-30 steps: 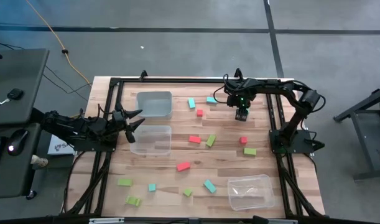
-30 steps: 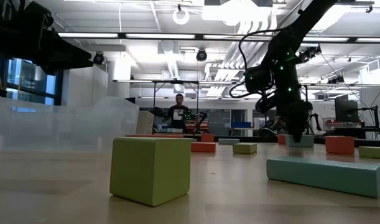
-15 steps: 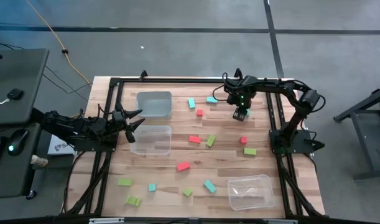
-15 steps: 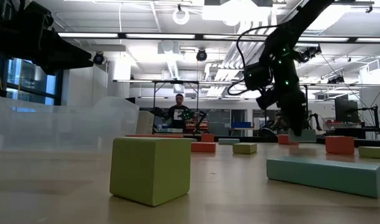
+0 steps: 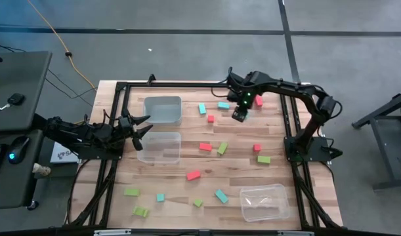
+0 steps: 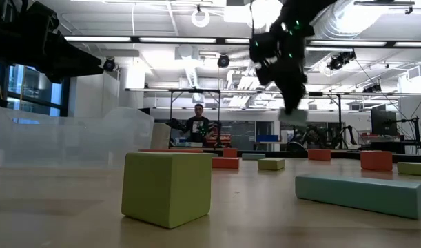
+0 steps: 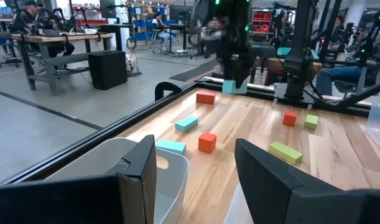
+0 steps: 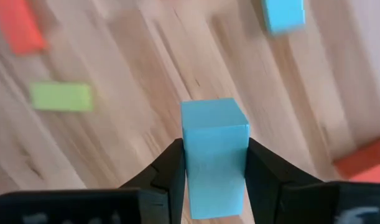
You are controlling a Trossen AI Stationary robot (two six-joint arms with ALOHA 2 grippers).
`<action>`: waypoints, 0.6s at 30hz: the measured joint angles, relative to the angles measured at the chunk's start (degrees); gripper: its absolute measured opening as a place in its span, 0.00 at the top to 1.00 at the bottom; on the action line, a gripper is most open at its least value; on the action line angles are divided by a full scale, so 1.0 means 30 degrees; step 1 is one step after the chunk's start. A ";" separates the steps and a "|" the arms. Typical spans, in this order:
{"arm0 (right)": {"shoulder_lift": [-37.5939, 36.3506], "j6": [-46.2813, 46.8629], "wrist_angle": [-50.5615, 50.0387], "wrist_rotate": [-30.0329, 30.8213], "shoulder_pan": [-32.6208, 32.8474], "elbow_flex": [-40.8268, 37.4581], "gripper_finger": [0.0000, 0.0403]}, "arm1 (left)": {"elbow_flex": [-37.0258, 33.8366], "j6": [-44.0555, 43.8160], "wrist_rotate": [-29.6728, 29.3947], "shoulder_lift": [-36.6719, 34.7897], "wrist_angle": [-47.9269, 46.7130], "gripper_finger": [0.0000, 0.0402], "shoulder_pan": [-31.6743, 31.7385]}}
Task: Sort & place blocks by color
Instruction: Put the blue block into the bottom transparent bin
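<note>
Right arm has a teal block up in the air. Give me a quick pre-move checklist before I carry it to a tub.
1. Grip: right gripper shut on the teal block, fingers on both sides: ok.
2. Lift: block hangs above the table in the low view: ok.
3. Left gripper parked open at the table's left edge, beside the middle tub; it may crowd a drop there: cannot tell.
4. Far tub looks free of blocks: ok.
5. Which tub takes teal: cannot tell, none holds a block.

Robotics lab: workbenches [image 7: 53,43], other robot rigs [image 6: 200,131], exposed ceiling ducts [image 6: 189,65].
</note>
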 joint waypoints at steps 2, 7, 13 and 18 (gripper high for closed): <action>-0.0003 0.0152 -0.0104 0.0319 0.0561 0.1150 0.74 | 0.0007 -0.0021 -0.0001 0.0000 0.0000 0.62 0.0004; -0.0003 0.0388 -0.0503 0.1439 0.1878 0.3790 0.74 | 0.0003 -0.0010 0.0007 0.0000 0.0000 0.62 0.0000; -0.0003 0.1306 -0.1933 0.2974 0.3402 0.6492 0.74 | 0.0003 -0.0003 0.0007 -0.0003 0.0000 0.62 0.0007; -0.0010 0.2500 -0.3132 0.3587 0.4751 0.7629 0.74 | 0.0001 -0.0007 0.0007 0.0000 0.0000 0.62 0.0007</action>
